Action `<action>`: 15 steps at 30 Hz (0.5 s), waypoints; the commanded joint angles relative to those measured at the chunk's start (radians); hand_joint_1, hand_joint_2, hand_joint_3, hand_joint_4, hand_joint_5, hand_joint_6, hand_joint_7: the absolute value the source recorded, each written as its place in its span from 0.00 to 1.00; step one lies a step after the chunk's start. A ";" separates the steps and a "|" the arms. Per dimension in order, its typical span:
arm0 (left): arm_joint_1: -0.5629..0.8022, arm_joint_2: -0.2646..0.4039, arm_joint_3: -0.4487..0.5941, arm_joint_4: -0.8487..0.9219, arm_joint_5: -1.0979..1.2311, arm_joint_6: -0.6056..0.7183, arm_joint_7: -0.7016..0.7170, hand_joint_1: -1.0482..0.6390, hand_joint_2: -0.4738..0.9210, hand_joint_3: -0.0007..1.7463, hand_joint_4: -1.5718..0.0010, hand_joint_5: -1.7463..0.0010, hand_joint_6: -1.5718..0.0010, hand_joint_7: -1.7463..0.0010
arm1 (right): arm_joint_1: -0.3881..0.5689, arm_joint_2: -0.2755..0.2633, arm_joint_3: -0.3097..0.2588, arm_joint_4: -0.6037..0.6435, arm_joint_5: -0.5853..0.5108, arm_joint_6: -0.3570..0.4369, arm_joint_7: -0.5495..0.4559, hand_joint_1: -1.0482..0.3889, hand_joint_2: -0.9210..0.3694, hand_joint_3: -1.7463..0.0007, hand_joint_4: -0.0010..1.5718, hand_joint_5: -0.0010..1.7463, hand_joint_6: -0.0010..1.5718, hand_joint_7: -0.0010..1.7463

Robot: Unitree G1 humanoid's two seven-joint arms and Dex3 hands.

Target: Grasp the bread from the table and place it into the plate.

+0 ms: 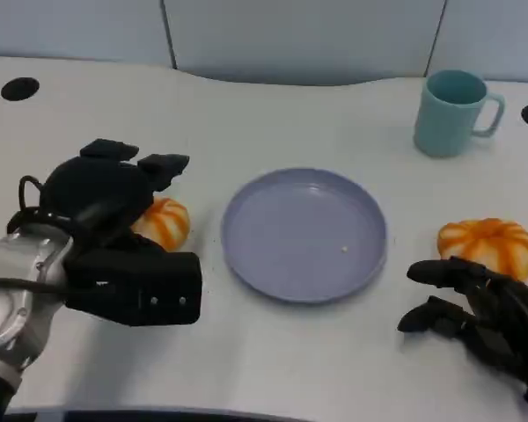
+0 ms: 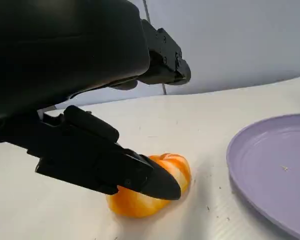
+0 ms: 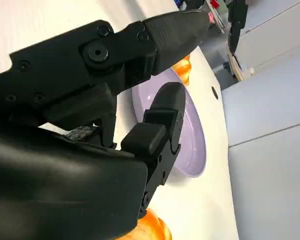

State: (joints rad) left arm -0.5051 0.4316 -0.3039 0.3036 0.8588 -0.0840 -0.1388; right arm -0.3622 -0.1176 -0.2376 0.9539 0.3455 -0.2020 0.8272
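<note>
Two orange-and-white striped bread rolls lie on the white table. One bread (image 1: pixel 165 221) (image 2: pixel 150 199) sits left of the lilac plate (image 1: pixel 273 237) (image 2: pixel 275 170), partly covered by my left hand (image 1: pixel 106 220). That hand hovers over it with fingers apart: the thumb (image 2: pixel 105 162) passes in front of the roll, the other fingers (image 2: pixel 162 60) are raised above it, and I see no grip. The other bread (image 1: pixel 487 243) (image 3: pixel 151 228) lies right of the plate (image 3: pixel 190 140). My right hand (image 1: pixel 475 308) rests just in front of it, fingers spread, holding nothing.
A teal mug (image 1: pixel 453 112) stands at the back right behind the plate. Dark round holes (image 1: pixel 19 88) mark the table's far corners. A grey wall panel runs along the back edge.
</note>
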 commanded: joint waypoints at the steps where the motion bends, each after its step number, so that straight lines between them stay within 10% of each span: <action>1: -0.049 0.022 -0.021 0.029 -0.003 0.048 -0.062 0.24 0.92 0.00 1.00 0.91 0.91 1.00 | 0.021 0.001 -0.003 0.017 -0.003 0.010 -0.007 0.44 0.00 0.96 0.42 0.64 0.50 0.35; 15: -0.223 -0.032 -0.117 0.324 -0.009 0.108 -0.056 0.26 0.90 0.00 1.00 0.93 0.91 1.00 | 0.032 0.003 0.001 -0.006 -0.002 0.008 -0.003 0.45 0.00 0.95 0.41 0.65 0.48 0.37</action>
State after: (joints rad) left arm -0.6805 0.4051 -0.4039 0.5587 0.8517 0.0109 -0.2015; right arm -0.3562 -0.1143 -0.2371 0.9476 0.3462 -0.2118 0.8286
